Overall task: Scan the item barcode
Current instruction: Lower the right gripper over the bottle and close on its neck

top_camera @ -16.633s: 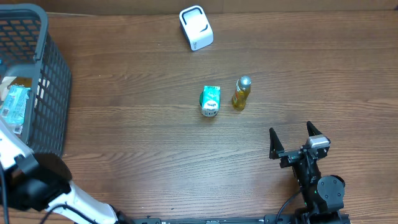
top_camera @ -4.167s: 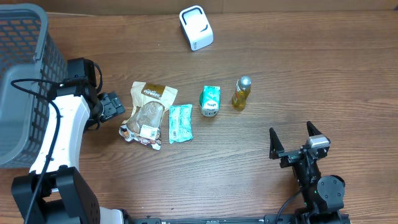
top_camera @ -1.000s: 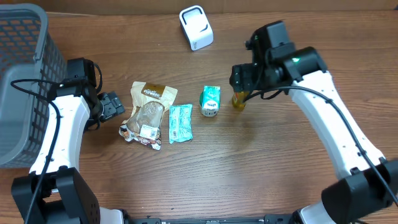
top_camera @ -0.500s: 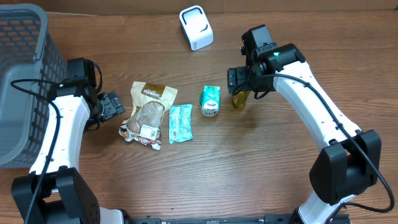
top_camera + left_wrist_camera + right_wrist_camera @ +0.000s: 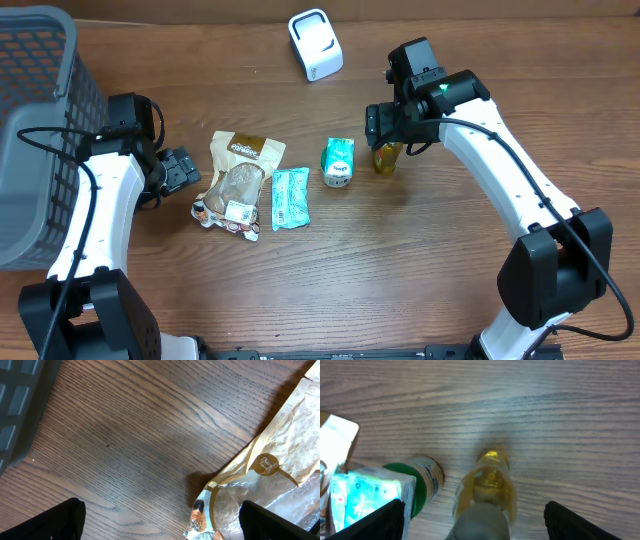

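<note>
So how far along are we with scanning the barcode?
Done: four items sit out on the table: the brown pouch, teal packet, green carton and yellow bottle. In hand: the right gripper, jaws open, hangs over the yellow bottle, not gripping it. Left: grasp it and show its barcode to the white scanner at the far edge.

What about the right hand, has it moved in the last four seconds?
Yes: the right hand went from the near edge up to the yellow bottle.

Bottle cap (image 5: 479, 522) blurred, cropped below
</note>
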`<state>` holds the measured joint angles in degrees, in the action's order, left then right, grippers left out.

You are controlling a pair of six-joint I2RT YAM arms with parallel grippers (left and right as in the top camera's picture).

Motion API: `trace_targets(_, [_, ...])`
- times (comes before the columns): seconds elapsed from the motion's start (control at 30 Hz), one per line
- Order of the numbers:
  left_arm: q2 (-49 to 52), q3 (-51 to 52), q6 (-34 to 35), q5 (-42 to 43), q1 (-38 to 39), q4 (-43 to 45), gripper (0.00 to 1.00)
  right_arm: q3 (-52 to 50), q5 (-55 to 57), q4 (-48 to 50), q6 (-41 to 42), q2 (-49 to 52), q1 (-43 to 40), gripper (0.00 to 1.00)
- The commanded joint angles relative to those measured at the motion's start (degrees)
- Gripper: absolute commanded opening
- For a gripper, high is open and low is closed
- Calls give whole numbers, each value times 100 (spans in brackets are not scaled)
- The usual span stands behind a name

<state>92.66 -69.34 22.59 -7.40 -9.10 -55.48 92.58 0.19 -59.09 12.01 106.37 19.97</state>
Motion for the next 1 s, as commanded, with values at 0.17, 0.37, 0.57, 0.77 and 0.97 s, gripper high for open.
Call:
trace_targets(0.17, [-114, 13, 76, -52, -20, 4, 100, -402, 39, 396, 20, 17, -15, 74])
trace_targets(0.37, [-114, 13, 74, -52, -20, 4, 100, -531, 39, 374, 20, 17, -15, 73])
trace_targets(0.57, [-114, 13, 74, -52, -20, 2, 100, -678, 66, 551, 20, 17, -15, 61])
trace_targets(0.77, [-114, 13, 74, -50, -20, 4, 100, -551, 61, 476, 22, 15, -15, 53])
trace_targets(0.97, [-114, 13, 74, -52, -20, 4, 99, -328, 59, 306, 22, 15, -22, 47])
